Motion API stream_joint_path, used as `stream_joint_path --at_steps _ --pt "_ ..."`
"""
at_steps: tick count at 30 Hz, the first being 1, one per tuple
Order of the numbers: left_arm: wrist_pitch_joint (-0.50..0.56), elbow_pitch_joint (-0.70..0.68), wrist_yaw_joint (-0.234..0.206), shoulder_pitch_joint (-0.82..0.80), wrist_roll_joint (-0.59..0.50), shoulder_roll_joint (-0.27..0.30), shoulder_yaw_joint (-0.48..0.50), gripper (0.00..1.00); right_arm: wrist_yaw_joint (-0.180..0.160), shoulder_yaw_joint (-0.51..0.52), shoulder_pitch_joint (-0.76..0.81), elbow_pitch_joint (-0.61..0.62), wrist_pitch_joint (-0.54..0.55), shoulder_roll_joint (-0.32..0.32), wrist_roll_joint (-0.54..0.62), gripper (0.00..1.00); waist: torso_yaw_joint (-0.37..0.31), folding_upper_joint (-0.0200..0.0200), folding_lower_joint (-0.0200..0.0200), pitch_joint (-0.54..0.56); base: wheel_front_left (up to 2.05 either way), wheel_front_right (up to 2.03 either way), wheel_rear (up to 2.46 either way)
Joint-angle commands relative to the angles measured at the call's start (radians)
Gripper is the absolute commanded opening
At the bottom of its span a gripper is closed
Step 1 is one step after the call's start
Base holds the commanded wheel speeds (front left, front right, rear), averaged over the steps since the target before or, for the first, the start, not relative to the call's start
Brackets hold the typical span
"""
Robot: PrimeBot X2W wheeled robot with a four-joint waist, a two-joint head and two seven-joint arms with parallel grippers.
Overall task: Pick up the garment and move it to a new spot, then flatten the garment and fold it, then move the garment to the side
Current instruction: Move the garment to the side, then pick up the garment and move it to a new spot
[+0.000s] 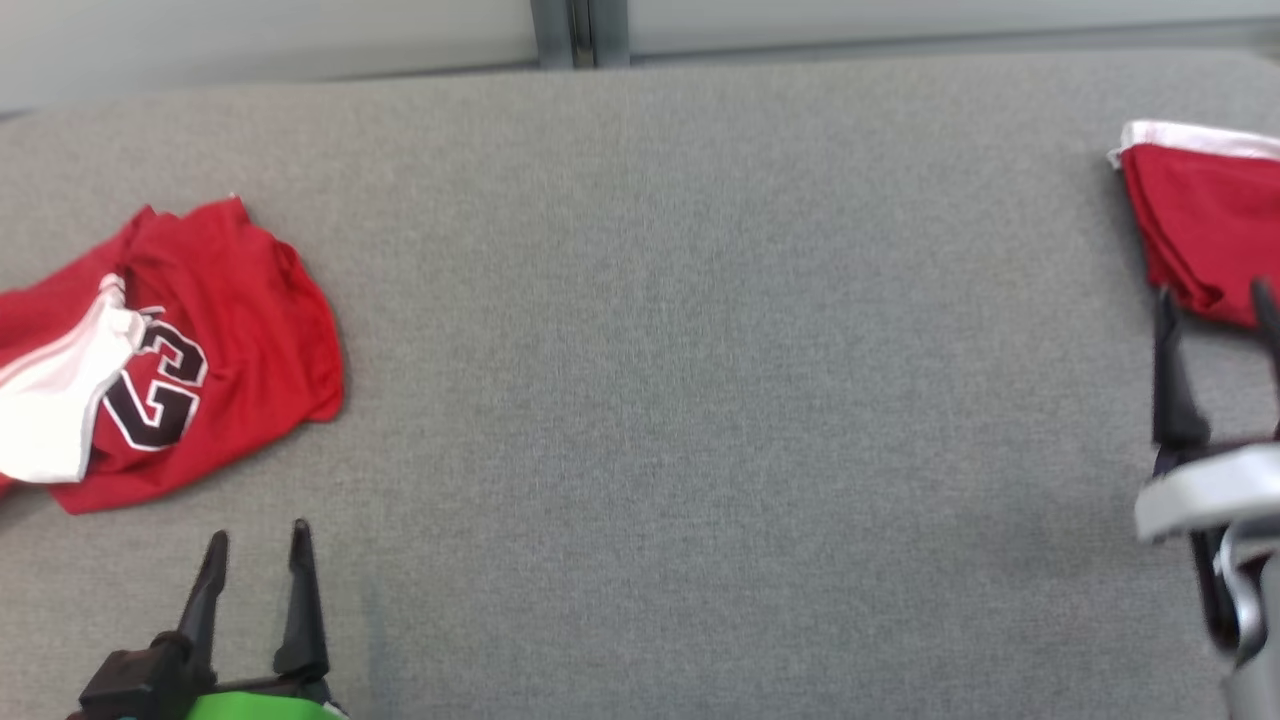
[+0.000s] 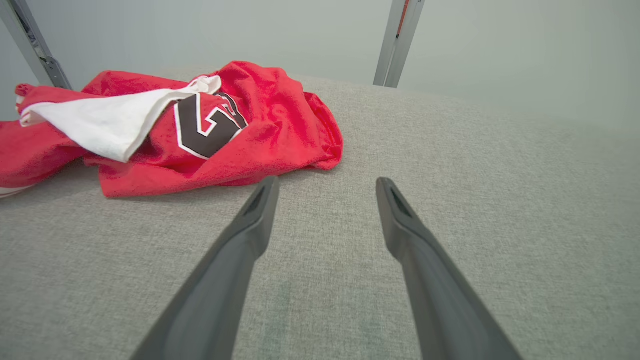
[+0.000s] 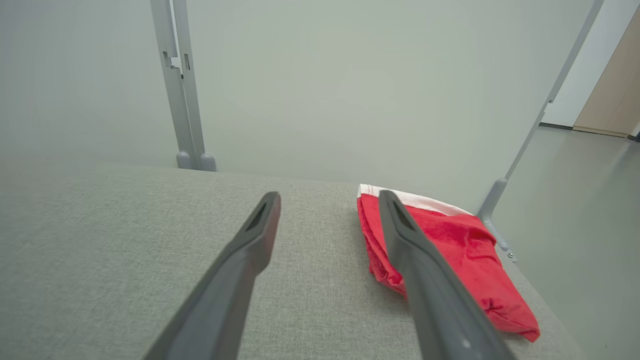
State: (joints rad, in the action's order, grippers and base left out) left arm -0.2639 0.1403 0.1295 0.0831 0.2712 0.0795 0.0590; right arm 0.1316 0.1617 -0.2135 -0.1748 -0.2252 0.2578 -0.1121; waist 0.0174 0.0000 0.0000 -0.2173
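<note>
We log a grey fabric surface (image 1: 700, 400). A crumpled red jersey (image 1: 250, 330) with a white panel and black numerals lies at its left edge. Grey metal posts (image 3: 182, 85) rise behind the far edge against a pale wall (image 3: 350, 75).

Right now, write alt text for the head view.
A grey fabric table holds a crumpled red jersey with a black 23 and a white panel at left, and a folded red garment with white trim at the right edge. The left gripper hangs open at lower left; the right gripper, also open, points at the folded garment's near edge.
</note>
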Motion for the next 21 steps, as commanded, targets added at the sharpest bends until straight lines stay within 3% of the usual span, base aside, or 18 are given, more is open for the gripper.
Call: stream_joint_path --at_steps 1,11,21 --pt "0.0 0.0 0.002 0.022 -0.01 0.0 0.016 1.0 -0.002 0.007 0.048 0.009 -0.02 -0.013 -0.003 1.0 -0.011 0.0 0.0 0.146 0.0 0.0 0.0" --pt "-0.001 0.009 0.001 0.077 -0.045 -0.013 0.006 1.0 -0.002 -0.058 0.349 0.122 -0.04 -0.177 0.046 1.0 0.014 0.0 0.0 0.259 0.0 0.0 0.0" --pt "0.0 0.002 0.001 0.096 -0.041 -0.013 -0.012 1.0 -0.001 -0.055 0.4 0.148 -0.04 -0.207 0.026 1.0 -0.002 0.0 0.0 0.265 0.0 0.0 0.0"
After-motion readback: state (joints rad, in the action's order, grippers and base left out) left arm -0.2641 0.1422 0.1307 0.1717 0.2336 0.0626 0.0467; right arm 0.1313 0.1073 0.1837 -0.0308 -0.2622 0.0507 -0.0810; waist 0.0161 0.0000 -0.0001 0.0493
